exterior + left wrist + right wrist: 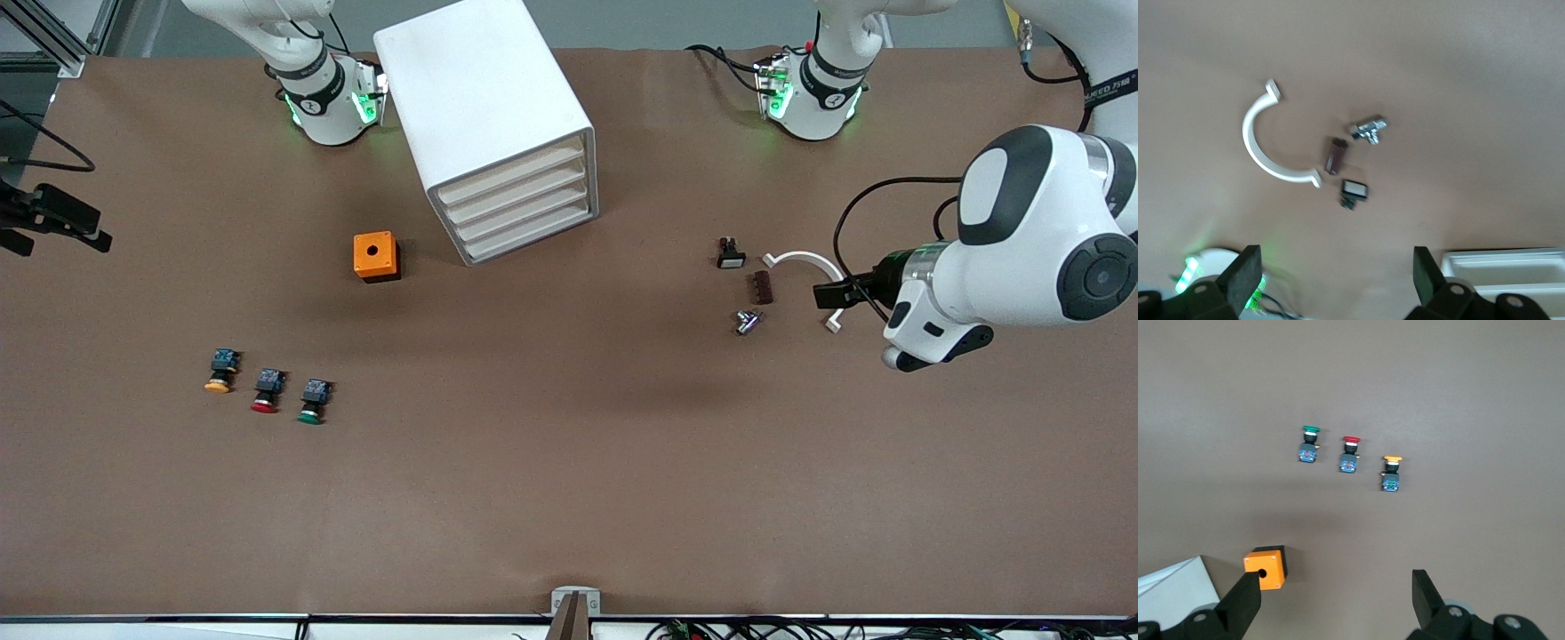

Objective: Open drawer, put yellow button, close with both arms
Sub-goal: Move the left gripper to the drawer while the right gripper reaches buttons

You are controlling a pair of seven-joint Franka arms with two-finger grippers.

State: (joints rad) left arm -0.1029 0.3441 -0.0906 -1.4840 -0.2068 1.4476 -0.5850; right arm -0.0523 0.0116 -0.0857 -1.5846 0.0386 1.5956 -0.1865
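The white cabinet (484,116) stands near the arms' bases, and its top drawer (511,173) is shut, like the three below it. The yellow button (218,372) lies toward the right arm's end of the table, in a row with a red button (266,391) and a green button (313,402). The right wrist view shows the yellow button (1391,473) too. My right gripper (1336,597) is open and empty, high over the table at the right arm's end, and is at the edge of the front view. My left gripper (933,351) is open and empty (1336,273), up over the left arm's end.
An orange box (376,256) with a hole in its top sits beside the cabinet. A white curved clamp (805,262), a brown piece (763,287), a metal fitting (748,321) and a small black switch (731,254) lie under the left arm. My right gripper (53,218) juts in at the right arm's end.
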